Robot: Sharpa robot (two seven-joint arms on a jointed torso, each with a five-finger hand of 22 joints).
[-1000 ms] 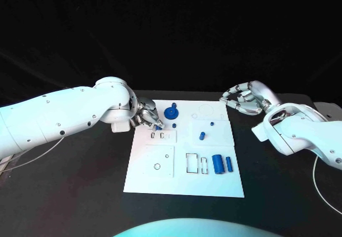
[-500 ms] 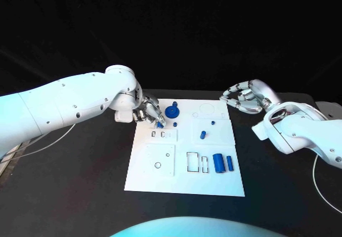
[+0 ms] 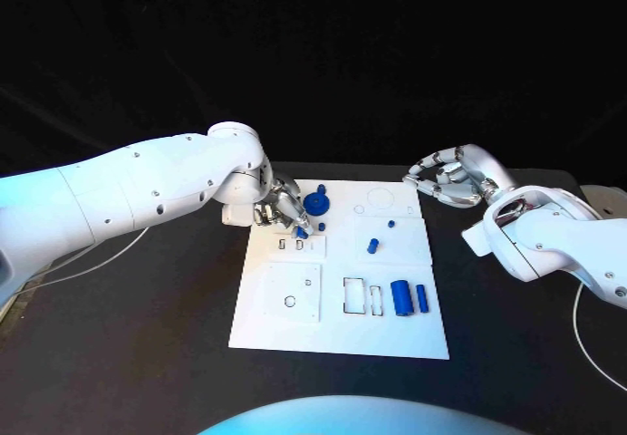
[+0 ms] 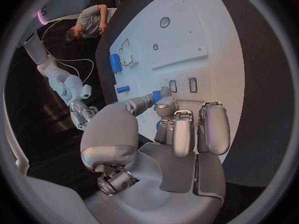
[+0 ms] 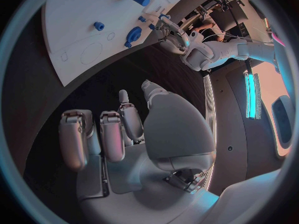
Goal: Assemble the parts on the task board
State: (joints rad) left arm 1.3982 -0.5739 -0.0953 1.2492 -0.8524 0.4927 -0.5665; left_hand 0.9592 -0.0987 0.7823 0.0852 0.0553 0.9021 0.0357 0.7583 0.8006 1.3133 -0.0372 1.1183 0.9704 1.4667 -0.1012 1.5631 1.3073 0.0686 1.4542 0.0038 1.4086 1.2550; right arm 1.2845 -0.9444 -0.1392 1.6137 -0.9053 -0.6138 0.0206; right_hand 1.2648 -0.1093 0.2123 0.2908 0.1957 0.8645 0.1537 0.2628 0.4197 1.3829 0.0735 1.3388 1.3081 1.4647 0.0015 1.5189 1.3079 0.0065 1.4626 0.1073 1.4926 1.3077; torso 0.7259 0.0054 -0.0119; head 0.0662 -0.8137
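1. Since the earlier frames, the left robot hand (image 3: 285, 211) has shifted from the board's left edge further over the task board (image 3: 337, 337), and its arm now reaches deeper into the scene.
2. That left robot hand pinches a small blue part (image 3: 301, 232) between its fingertips, just above the two small slots (image 3: 292, 244) near the board's upper left; the left wrist view shows the same blue piece (image 4: 157, 96) held at the fingertips beside those slots.
3. Beside this hand, a blue round part with a knob (image 3: 318, 205) stands on the board's upper area.
4. Lying in the board's middle are a short blue peg (image 3: 372, 245) and a tiny blue stud (image 3: 390, 224).
5. Two blue cylinders (image 3: 409, 300) lie side by side at the board's lower right, next to a rectangular cut-out (image 3: 354, 298).
6. Well apart from the parts, the right robot hand (image 3: 452, 178) hovers over the black desk (image 3: 157, 326) past the board's upper right corner, its fingers curled in around nothing.
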